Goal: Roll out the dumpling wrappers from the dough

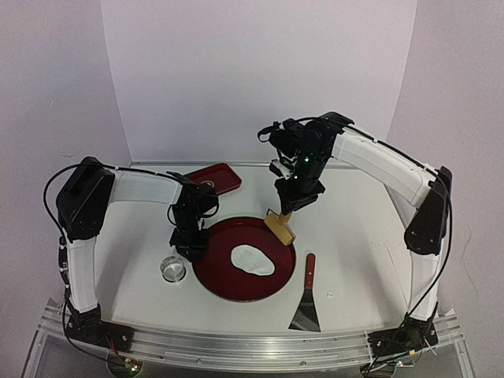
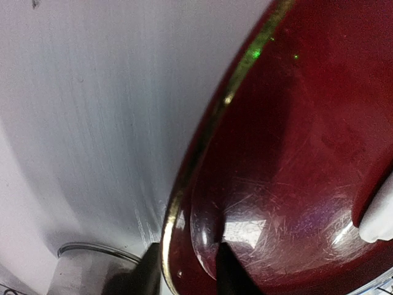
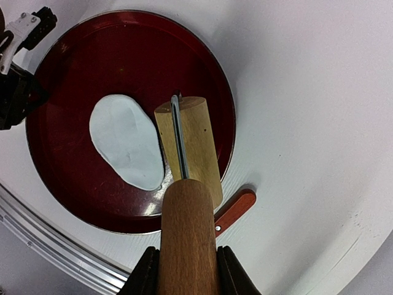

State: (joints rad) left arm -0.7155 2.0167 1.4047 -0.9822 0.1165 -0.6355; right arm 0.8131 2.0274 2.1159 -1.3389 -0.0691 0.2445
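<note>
Closest to the lens was the aluminium rail (image 1: 252, 346) with both arm bases bolted on; behind it the white table (image 1: 354, 252) filled most of the overhead view; the left arm (image 1: 142, 189) and right arm (image 1: 378, 161) both bent inward over it. Biggest thing on the table was the round red tray (image 1: 224, 282), sitting about centre; a smaller rectangular red tray (image 1: 224, 177) lay behind it to the left, near the back wall.

The dough (image 1: 253, 259) was a flat, lopsided white sheet lying in the round tray, a bit right of its middle. The right gripper (image 3: 187, 270) was clamped around the wooden handle of a rolling pin (image 3: 187, 147); from the wrist camera its barrel sat over the right side of the tray, just beside the dough's right edge; couldn't tell whether it touched anything.

A spatula (image 1: 307, 295) with a reddish handle and metal blade lay on the table right of the tray. The left gripper (image 2: 187, 273) was down at the tray's left rim, one finger outside and one inside, jaws partway apart; honestly couldn't tell if they pinched the rim. Smallest bit: a shiny ring cutter (image 1: 172, 270) on the table just beside that gripper, left of the tray.
</note>
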